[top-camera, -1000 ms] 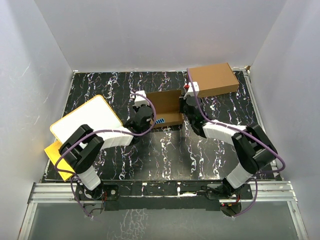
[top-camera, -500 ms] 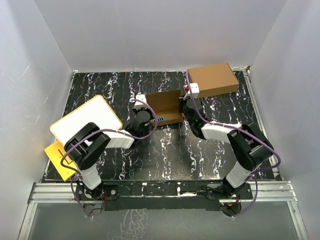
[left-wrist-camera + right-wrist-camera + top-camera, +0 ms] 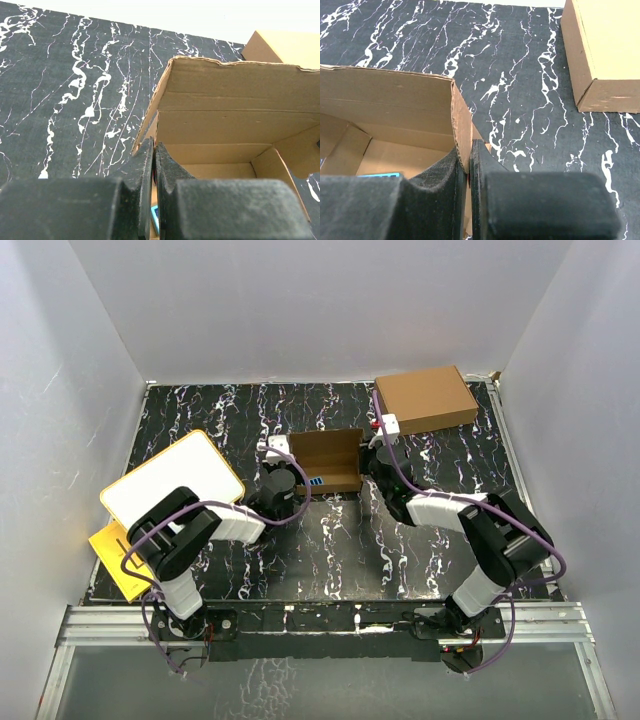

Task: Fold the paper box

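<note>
Centrally, paper box (image 3: 325,450); marbled tabletop (image 3: 200,420), white walls (image 3: 320,310).

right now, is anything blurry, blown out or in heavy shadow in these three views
Top external: even, soft light with only faint shadows, the paper box sharp. Left wrist: the left claw sits close to the lens and looks slightly soft, and the strip above the table is blown out white. Right wrist: the right claw is likewise soft, the cardboard and marbled table crisp.

Open tabletop (image 3: 330,540) lies before the paper box (image 3: 325,455); the larger box (image 3: 425,398) blocks far right, white board (image 3: 170,480) left.
</note>
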`<state>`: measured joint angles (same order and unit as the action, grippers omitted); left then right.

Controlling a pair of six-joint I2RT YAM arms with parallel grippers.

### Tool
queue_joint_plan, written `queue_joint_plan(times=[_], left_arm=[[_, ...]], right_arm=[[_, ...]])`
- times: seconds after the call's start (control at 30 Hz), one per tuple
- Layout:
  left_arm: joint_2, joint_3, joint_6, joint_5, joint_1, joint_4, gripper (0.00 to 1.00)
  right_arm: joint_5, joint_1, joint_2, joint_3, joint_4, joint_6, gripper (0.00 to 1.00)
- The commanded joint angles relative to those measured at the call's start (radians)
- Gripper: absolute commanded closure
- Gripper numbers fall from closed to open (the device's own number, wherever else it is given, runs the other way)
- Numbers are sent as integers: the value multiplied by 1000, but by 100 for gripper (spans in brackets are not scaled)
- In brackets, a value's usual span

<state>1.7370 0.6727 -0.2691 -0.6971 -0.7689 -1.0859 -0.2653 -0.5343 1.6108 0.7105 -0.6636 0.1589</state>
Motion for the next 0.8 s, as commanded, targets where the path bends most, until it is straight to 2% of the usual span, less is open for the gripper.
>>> queue_joint_plan(times=[0.0,0.4,0.77], left_arm=[[-50,-35,-14,44,-21,-6,100],[-75,-85,-19,40,-44,-1,100],[-88,-97,-21,21,-51,28,99]], right_arm=[[63,-12,-44,-21,-67,17,89],[94,-11,-86,-62,5,27,86],[115,-8,-141,-77,74,-14,76]])
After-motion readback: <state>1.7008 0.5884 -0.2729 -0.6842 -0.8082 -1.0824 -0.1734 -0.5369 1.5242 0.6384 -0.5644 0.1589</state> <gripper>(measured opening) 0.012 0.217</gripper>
